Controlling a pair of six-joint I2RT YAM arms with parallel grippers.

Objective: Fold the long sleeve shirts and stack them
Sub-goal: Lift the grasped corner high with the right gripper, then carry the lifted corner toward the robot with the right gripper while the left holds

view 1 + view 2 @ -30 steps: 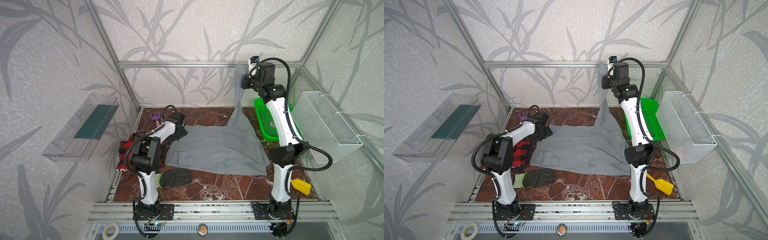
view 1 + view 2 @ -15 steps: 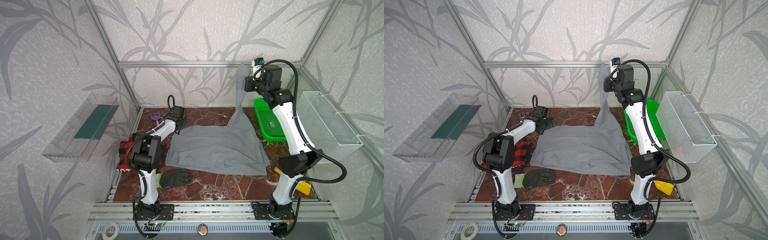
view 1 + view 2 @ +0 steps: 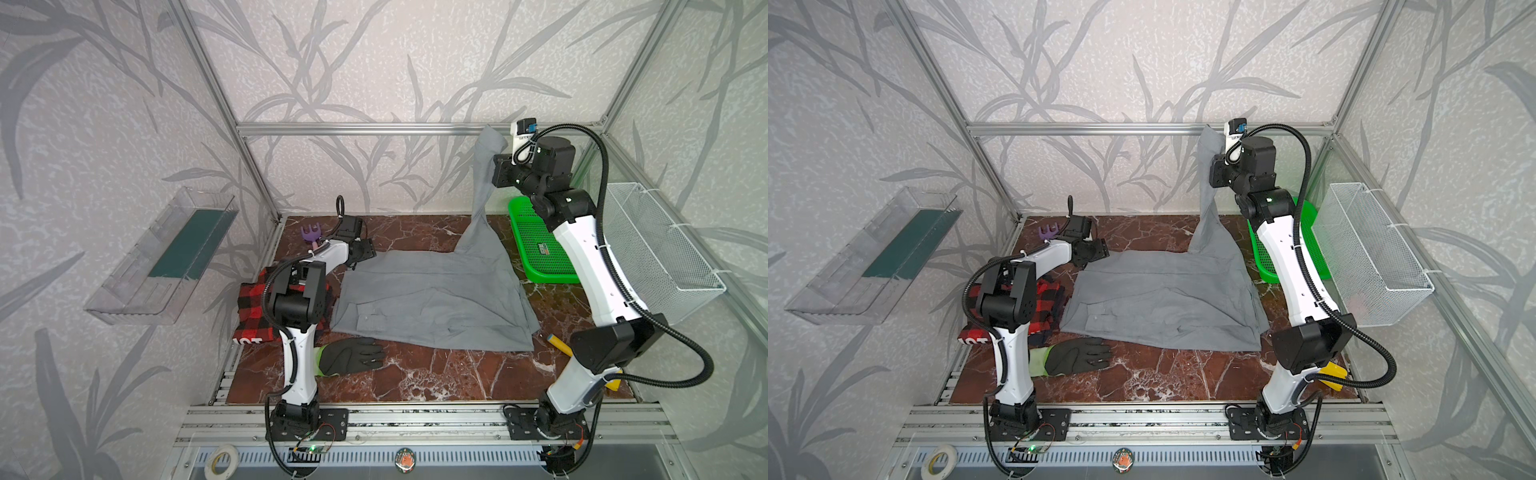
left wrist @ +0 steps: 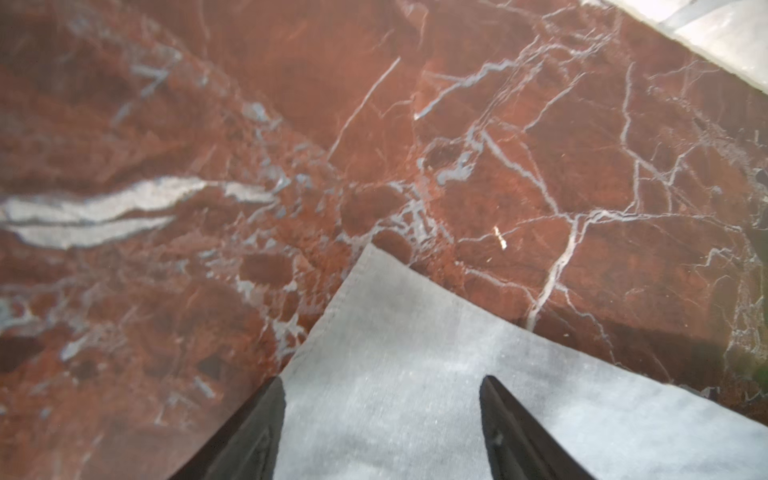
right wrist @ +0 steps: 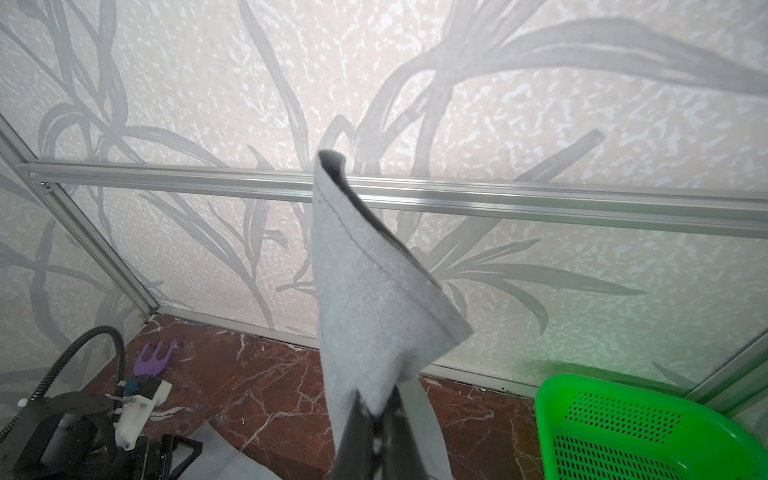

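Note:
The grey long sleeve shirt (image 3: 432, 299) (image 3: 1163, 303) lies spread on the marble table. One end is pulled up high at the back right, where my right gripper (image 3: 496, 164) (image 3: 1214, 168) (image 5: 376, 411) is shut on the grey cloth (image 5: 365, 291). My left gripper (image 3: 368, 249) (image 3: 1102, 249) (image 4: 382, 384) is low at the shirt's far left corner (image 4: 415, 353). Its jaws stand apart, with the corner lying between them. The red-and-black plaid shirt (image 3: 253, 307) (image 3: 1046, 299) lies bunched at the left edge, partly hidden by the left arm.
A black glove (image 3: 353, 355) with a green cuff lies at the front left. A green basket (image 3: 540, 249) stands at the back right, a white wire basket (image 3: 656, 245) hangs on the right wall and a clear shelf (image 3: 166, 253) on the left wall. A purple tool (image 3: 311, 235) lies back left.
My left gripper has moved a little toward the back, from over the grey shirt's left end to its far left corner, its jaws narrowing. The right arm has swung rightward, still holding the cloth up.

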